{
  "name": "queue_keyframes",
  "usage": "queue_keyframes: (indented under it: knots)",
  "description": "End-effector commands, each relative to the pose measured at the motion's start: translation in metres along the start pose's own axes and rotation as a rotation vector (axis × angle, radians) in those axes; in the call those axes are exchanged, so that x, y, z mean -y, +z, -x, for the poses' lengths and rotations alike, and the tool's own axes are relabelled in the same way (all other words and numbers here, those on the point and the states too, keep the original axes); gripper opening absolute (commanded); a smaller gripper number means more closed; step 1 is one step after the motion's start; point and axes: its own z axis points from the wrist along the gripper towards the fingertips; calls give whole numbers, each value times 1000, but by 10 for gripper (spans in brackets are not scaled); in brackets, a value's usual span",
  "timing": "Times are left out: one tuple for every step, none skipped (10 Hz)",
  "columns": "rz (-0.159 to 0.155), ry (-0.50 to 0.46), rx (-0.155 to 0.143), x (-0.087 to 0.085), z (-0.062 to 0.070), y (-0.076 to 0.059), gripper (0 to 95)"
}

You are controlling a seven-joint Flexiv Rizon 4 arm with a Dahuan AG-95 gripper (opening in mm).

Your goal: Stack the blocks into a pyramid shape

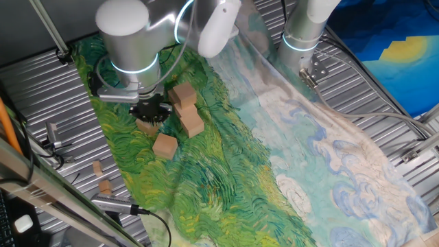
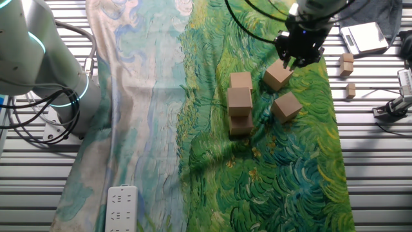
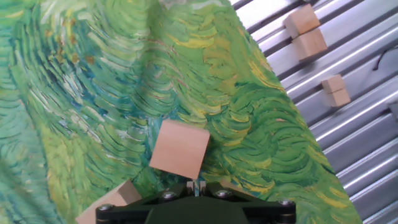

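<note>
Three wooden blocks (image 2: 239, 100) huddle in a short line on the green part of the painted cloth (image 2: 148, 116); I cannot tell whether one rides on the others. They also show as the block cluster (image 1: 188, 110). A single block (image 2: 287, 106) lies apart, also seen as the lone block (image 1: 164, 145) and ahead of the hand (image 3: 180, 149). Another block (image 2: 277, 75) sits directly under my gripper (image 2: 297, 61), partly hidden as the covered block (image 1: 146, 125). The gripper (image 1: 151, 115) hangs just above it, fingers shut, holding nothing. The hand view shows the gripper body (image 3: 196, 186), the cloth and blocks.
Two small tan wooden bits (image 2: 347, 64) (image 1: 97, 167) lie on the ribbed metal table beside the cloth's edge. A second robot base (image 2: 58, 84) stands across the cloth. A white power strip (image 2: 121, 205) and a scale (image 2: 364, 35) sit at the table's margins.
</note>
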Motion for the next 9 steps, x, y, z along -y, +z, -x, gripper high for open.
queue_keyframes:
  knots:
    - [-1, 15, 11, -1, 3, 5, 950]
    - [-7, 26, 12, -4, 7, 9, 950]
    - [-13, 33, 15, -9, 11, 13, 950]
    - [-16, 33, 15, -10, 11, 15, 950]
    - [-21, 28, 16, -10, 13, 20, 950]
    - [-24, 26, 20, -9, 13, 25, 950]
    - [-27, 26, 23, -8, 13, 30, 950]
    - [-31, 26, 22, -8, 14, 33, 950]
    - [-31, 28, 23, -8, 14, 35, 950]
